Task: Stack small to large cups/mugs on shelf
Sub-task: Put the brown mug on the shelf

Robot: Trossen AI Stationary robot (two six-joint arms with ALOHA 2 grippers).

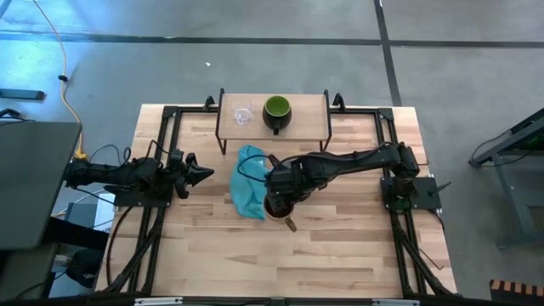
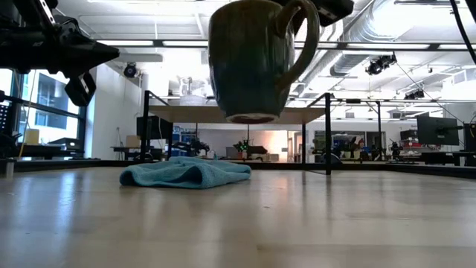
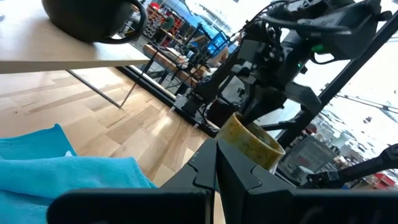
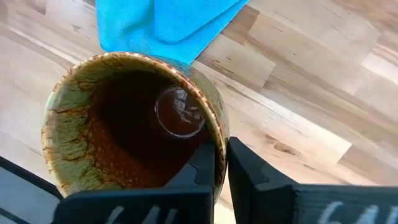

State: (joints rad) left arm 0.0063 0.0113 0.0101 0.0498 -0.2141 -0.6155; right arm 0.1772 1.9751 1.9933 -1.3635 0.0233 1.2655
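The olive-tan glazed mug with a brown inside (image 4: 130,121) is hanging in the air above the striped wooden tabletop (image 1: 340,246), its base clear of the wood in the low view. The right gripper (image 4: 221,162) is clamping the mug's rim, one dark finger inside the wall and one outside. Just beside the mug, toward the shelf, the crumpled teal-blue cloth (image 1: 248,191) is lying flat on the tabletop.

The small light-wood shelf on thin black metal legs (image 1: 310,115) is standing at the far edge of the tabletop, beyond the cloth from the mug. On it the dark mug with a green inside (image 1: 277,110) is sitting upright near the middle, and the tiny clear glass cup (image 1: 244,115) is standing just beside it, apart from it.

The left gripper (image 1: 201,174) is waiting over the tabletop well to the left of the mug, level with the cloth, its dark fingers pressed together on nothing.

The tabletop is pale butcher-block wood in lengthwise strips, framed by black metal rails. Below it, grey concrete floor is showing, crossed by dark lines, with a yellow cable (image 1: 59,51) trailing at the left. Behind the table, the low view is showing an open workshop with large windows, ceiling ducts, bright overhead lights and distant benches.
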